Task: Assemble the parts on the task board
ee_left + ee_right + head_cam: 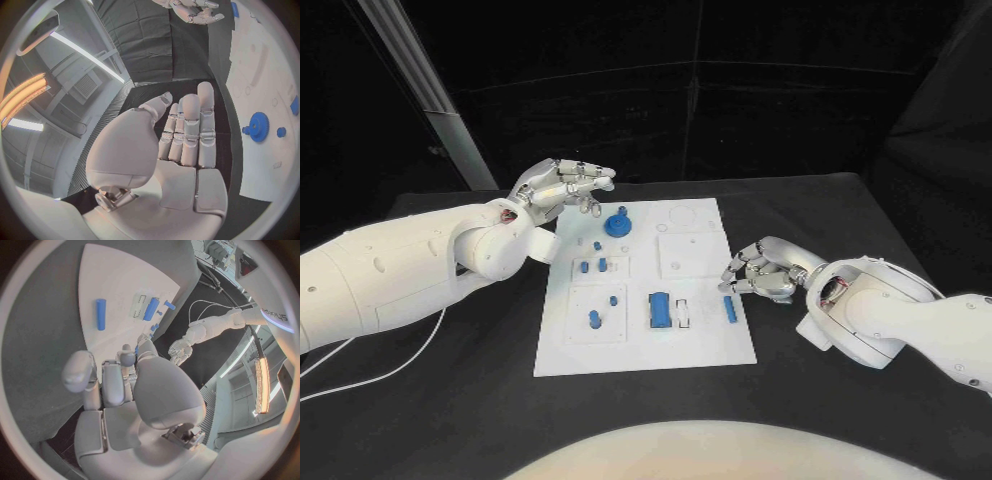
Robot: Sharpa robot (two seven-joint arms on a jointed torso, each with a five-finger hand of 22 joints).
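**Both hands off the board, parts lying on it**

The white task board [646,330] lies flat in the middle of the black tabletop [877,410]. On it sit several blue parts: a round toothed part [620,224] near the far left corner, a small peg [597,245] just nearer than it, two small pieces [599,266] in a raised square, two more [600,312] in the square nearer the robot, a broad upright block [656,310] in the middle, and a slim bar [730,308] close to the right edge. An empty marked outline is just beside the broad block.

The left hand [567,185] is raised off the far left corner of the board, palm turned toward it, fingers [187,130] straight and side by side, holding nothing. The right hand [762,270] is raised beside the board's right edge, near the slim bar; its fingers [112,380] are partly curled and apart, with nothing in them.
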